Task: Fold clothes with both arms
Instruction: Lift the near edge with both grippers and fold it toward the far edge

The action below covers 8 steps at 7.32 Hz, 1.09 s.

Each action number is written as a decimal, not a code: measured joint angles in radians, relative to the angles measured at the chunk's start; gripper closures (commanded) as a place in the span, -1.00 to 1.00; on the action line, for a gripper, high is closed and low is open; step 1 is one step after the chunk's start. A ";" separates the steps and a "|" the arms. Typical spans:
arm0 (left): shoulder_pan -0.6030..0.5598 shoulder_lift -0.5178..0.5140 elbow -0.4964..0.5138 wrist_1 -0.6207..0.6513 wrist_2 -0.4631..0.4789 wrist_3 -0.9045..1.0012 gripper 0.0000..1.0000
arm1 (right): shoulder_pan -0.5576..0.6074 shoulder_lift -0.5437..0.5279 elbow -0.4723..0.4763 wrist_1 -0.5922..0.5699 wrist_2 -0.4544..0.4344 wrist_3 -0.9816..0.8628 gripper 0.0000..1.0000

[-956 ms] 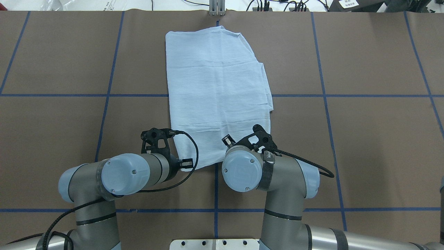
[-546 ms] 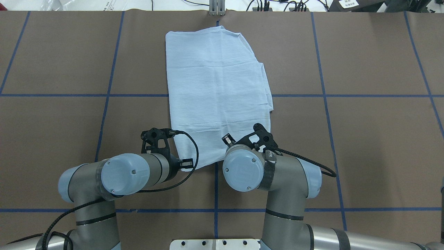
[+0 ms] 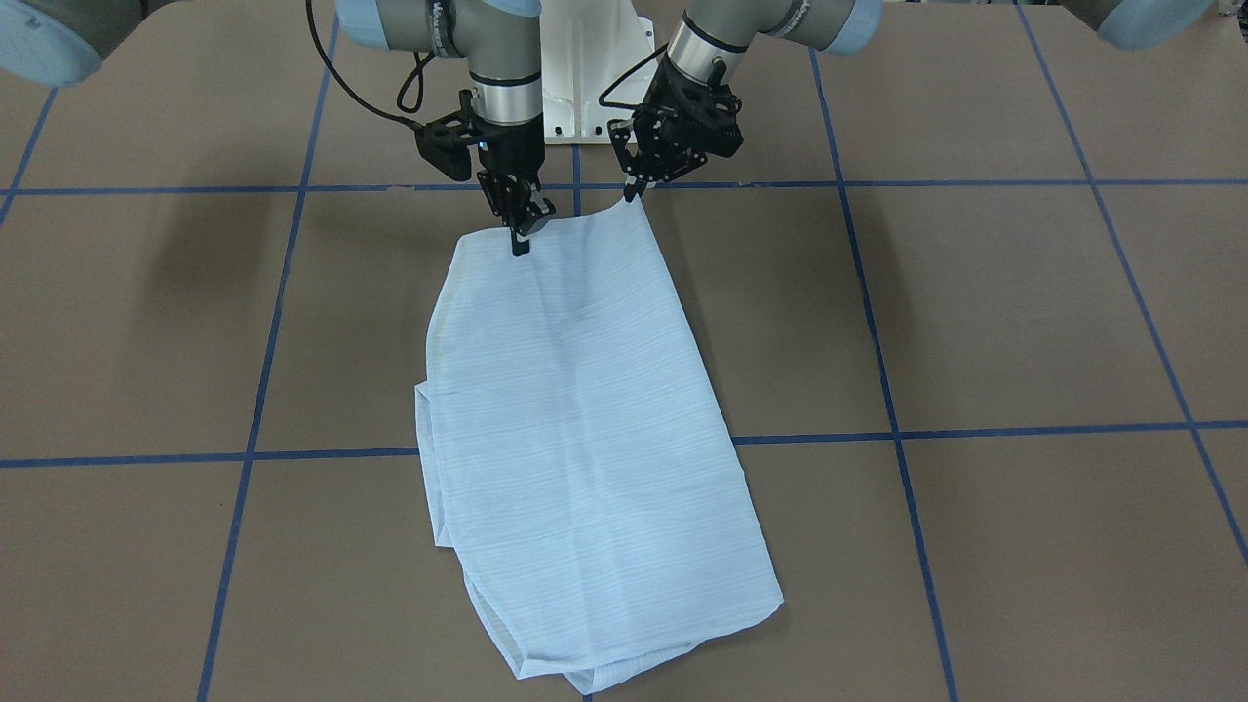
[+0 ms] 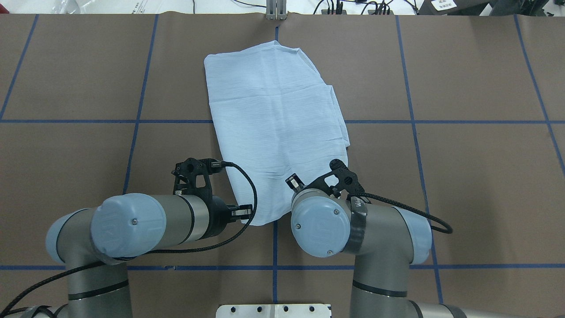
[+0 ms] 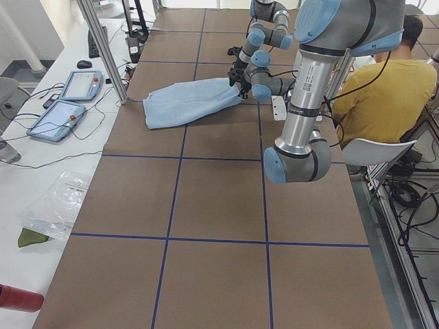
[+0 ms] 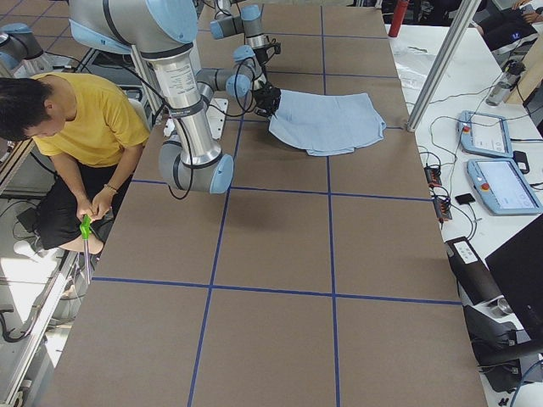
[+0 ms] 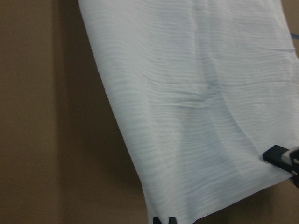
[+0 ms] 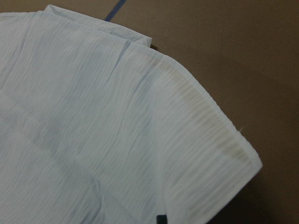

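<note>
**At the near hem, both grippers are pinching a thin, floppy shirt**

The shirt is lying folded into a long panel along the middle of the desk. Seen from overhead, it is running from 12 o'clock down to 6 o'clock, with its far end slanting slightly toward 11.

The left gripper is squeezing the corner of the near hem at the shirt's 7 o'clock. That corner is peaking up off the desk into the pressed-together fingers. The right gripper is pinching the same hem nearer 5 o'clock, its tips closing on the cloth just inside the edge.

Judging by the fine wrinkles and the way the hem is sagging between the two holds, the fabric is behaving as very light, soft and limp. It is offering no stiffness to push against, so it is likely to drape, drag and crease wherever it is not carried.

The stacked layers at the 3 o'clock edge are looking loose and may slide apart. The hem corners are therefore looking like the right places to hold, with every layer caught and the two holds staying level and well apart.
</note>
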 measured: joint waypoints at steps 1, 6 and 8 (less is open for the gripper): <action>0.010 0.003 -0.064 0.041 -0.015 -0.008 1.00 | -0.052 -0.015 0.103 -0.084 -0.026 0.004 1.00; -0.014 -0.029 -0.183 0.281 -0.062 0.003 1.00 | -0.080 0.045 0.236 -0.295 -0.078 -0.084 1.00; -0.123 -0.084 -0.076 0.281 -0.063 0.075 1.00 | 0.031 0.077 0.111 -0.185 -0.078 -0.186 1.00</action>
